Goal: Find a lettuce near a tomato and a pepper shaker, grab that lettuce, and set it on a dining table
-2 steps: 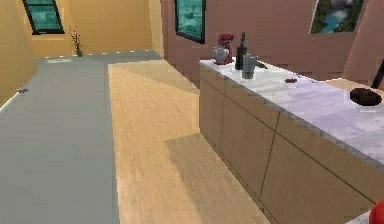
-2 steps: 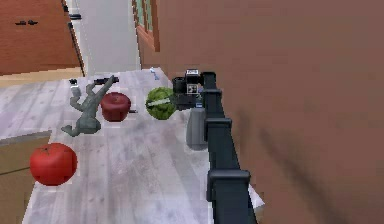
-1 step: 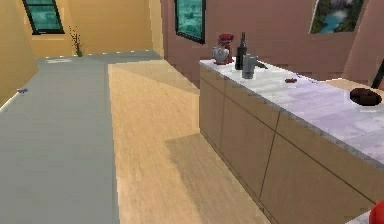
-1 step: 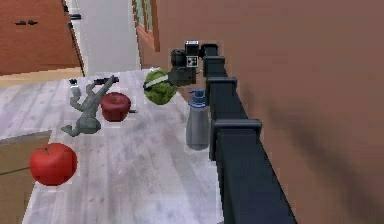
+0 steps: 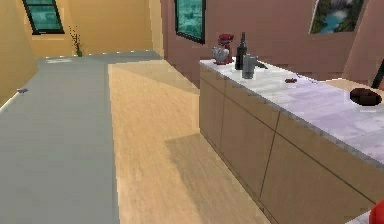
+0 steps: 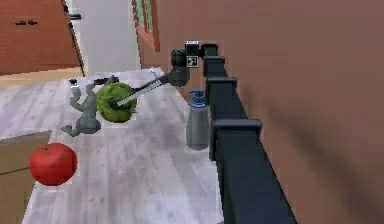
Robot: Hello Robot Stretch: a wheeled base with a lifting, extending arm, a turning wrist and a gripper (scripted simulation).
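In the arm side view we see the arm rise from the bottom edge, and the gripper reaches toward the view's left over a pale counter. Its thin fingers end at the lettuce, a green ball lying on the counter. Because the lettuce rests on that surface right at the fingertips, we cannot tell whether the gripper holds it or only touches it. Just beside the lettuce, on the view's left, stands a grey figurine. Its outline overlaps the lettuce, and its details are hard to make out. A tomato sits nearer the bottom left, apart from both. A grey soap dispenser stands upright close to the arm, which hides its right edge. A reddish door at the top left is cut off by the frame. In the forward view we see a long counter on the right, running out of the picture at the bottom right. At its far end a dark bottle, a reddish thing and a grey cup crowd together. A dark round thing lies near the right edge. A painting is cropped at the top.
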